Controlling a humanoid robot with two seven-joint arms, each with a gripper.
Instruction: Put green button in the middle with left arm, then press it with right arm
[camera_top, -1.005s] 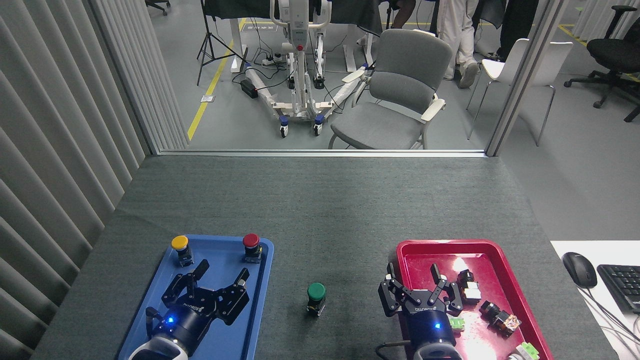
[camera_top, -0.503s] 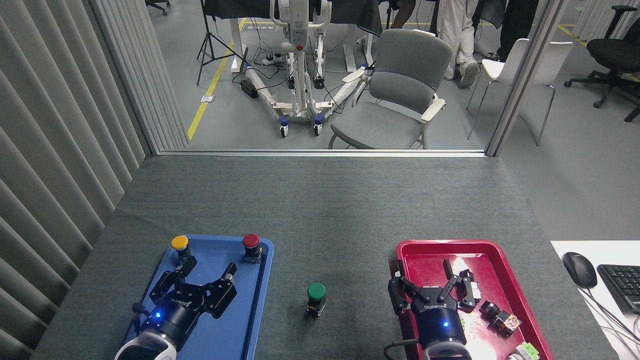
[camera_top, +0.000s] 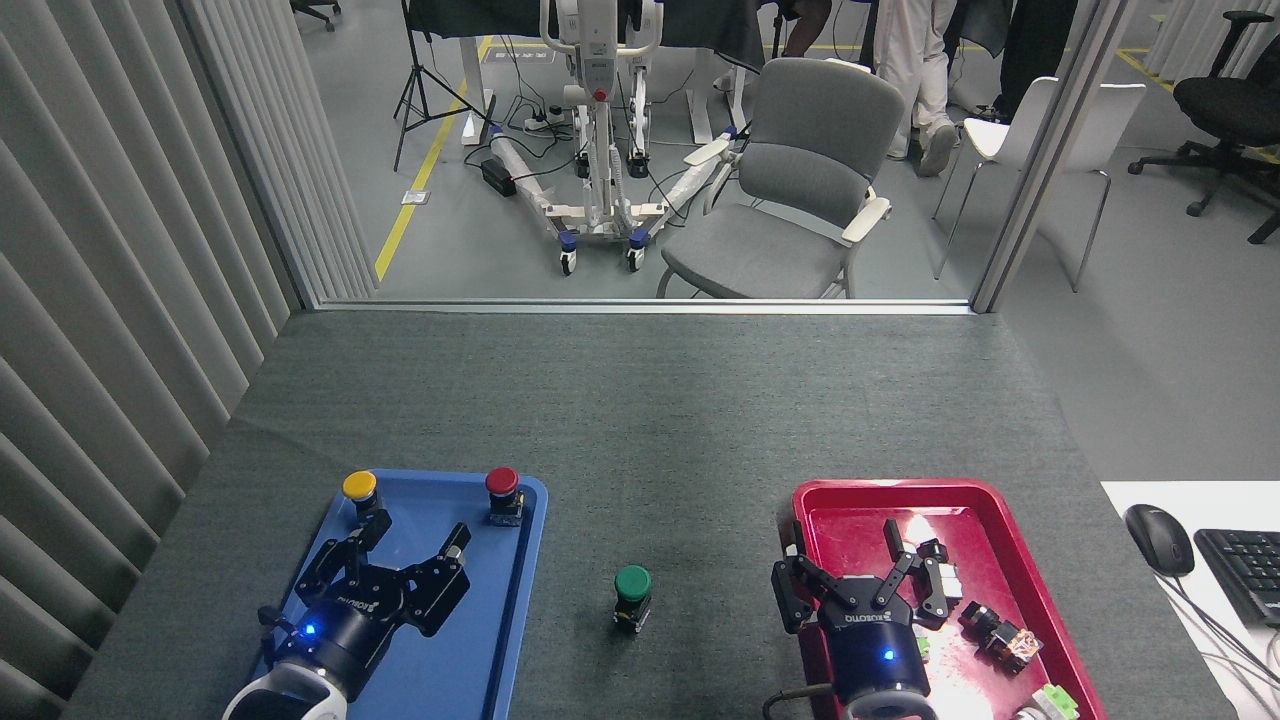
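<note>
**Green button upright on the felt between two trays**

At the near edge of the table, the left gripper (camera_top: 412, 534) hangs over the blue tray (camera_top: 500, 640) with its fingers spread and nothing held. The right gripper (camera_top: 847, 558) hangs over the red tray (camera_top: 1010, 600), fingers also spread and empty, with small dark switch parts (camera_top: 1000, 635) lying just beside it. Between the trays, the green button (camera_top: 632, 597) stands upright on the bare grey-green felt (camera_top: 640, 420), apart from both grippers. Farther back on the blue tray stand a yellow button (camera_top: 361, 493) and a red button (camera_top: 502, 494). Beyond the table, a grey chair (camera_top: 790, 190) stands on the floor.
</note>
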